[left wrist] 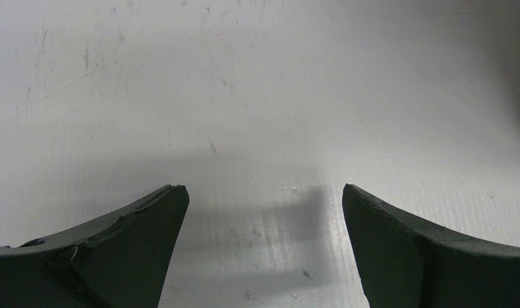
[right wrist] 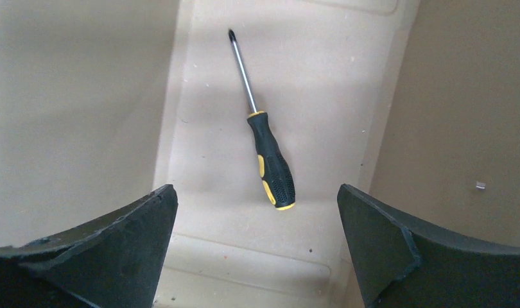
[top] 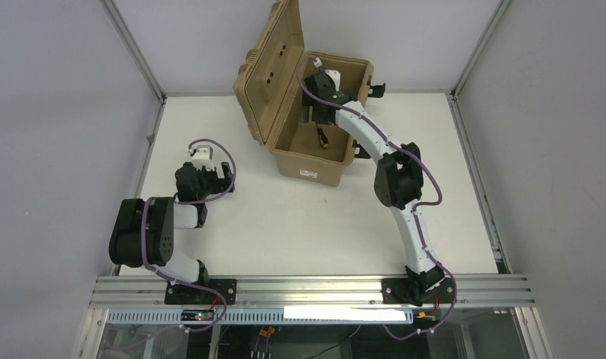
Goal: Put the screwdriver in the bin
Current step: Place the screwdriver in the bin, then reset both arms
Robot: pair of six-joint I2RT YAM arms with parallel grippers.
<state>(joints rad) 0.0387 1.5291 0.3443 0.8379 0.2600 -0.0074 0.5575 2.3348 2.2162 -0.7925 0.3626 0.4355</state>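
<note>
Screwdriver (right wrist: 262, 138) on bin (right wrist: 78, 109) floor (walls close), right pincer (right wrist: 257, 247) spread

The white table (top: 285, 224) carries the open tan bin (top: 326, 168).

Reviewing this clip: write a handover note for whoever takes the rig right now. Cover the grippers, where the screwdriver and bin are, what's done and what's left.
Left gripper: open, empty, over the bare table, away from the bin.
Right gripper: open, empty, reaching inside the bin, above the screwdriver and not touching it.
Screwdriver: lying flat on the bin floor, free of both grippers.
Bin: far side of the table, lid up.
Done: the screwdriver is in the bin.
Left: probably just lifting the right arm out, clear of the walls and lid.
</note>
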